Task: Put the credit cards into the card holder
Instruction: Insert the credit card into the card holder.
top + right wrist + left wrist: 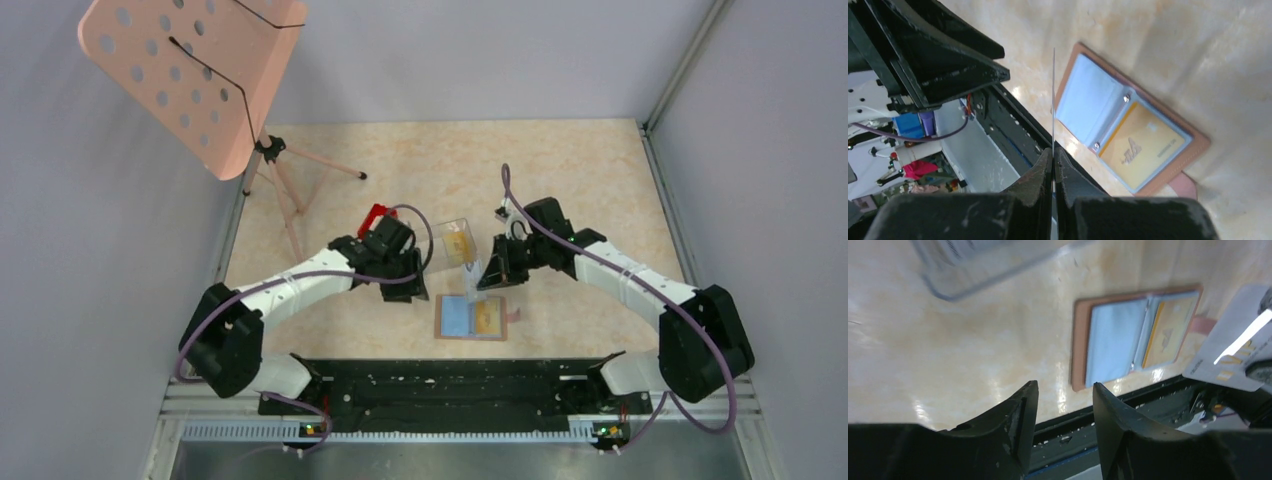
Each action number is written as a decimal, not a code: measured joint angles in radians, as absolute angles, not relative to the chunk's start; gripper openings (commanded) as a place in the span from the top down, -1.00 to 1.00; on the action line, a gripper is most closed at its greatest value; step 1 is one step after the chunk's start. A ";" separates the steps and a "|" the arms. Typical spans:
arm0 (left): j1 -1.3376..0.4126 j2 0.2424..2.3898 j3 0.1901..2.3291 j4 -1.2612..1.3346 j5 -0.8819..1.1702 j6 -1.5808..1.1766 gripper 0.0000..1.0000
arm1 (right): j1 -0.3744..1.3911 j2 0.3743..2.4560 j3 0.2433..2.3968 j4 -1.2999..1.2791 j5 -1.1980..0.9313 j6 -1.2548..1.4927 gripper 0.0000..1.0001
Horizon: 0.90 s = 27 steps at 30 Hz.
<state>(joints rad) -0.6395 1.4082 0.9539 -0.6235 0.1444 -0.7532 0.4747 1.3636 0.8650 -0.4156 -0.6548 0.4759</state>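
The card holder [470, 318] lies open on the table near the front edge, blue lining up, with a yellow-orange credit card [489, 317] in its right pocket. It also shows in the left wrist view [1108, 335] and the right wrist view [1083, 90]. My right gripper [1053, 149] is shut on a pale whitish credit card [1053, 100], held upright and edge-on above the middle of the holder's back edge; its face shows in the left wrist view [1233, 350]. My left gripper [1063, 390] is open and empty, left of the holder and above the table.
A clear plastic box [455, 240] with a yellow card inside stands behind the holder, between the two grippers. A small red tray [377, 215] shows behind the left wrist. A pink music stand [195, 70] stands at the back left. The black base rail [450, 385] runs along the front.
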 measured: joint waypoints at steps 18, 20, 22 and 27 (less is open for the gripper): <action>-0.775 1.558 0.739 -0.236 0.247 -0.949 0.97 | 0.467 1.302 0.548 -0.255 -0.659 0.548 1.00; -0.775 1.569 0.739 -0.226 0.258 -0.957 1.00 | 0.467 1.324 0.541 -0.229 -0.662 0.554 1.00; -0.776 1.571 0.740 -0.225 0.261 -0.964 1.00 | 0.466 1.341 0.530 -0.202 -0.674 0.560 1.00; -0.791 1.594 0.751 -0.203 0.274 -0.982 1.00 | 0.466 1.377 0.530 -0.160 -0.695 0.569 1.00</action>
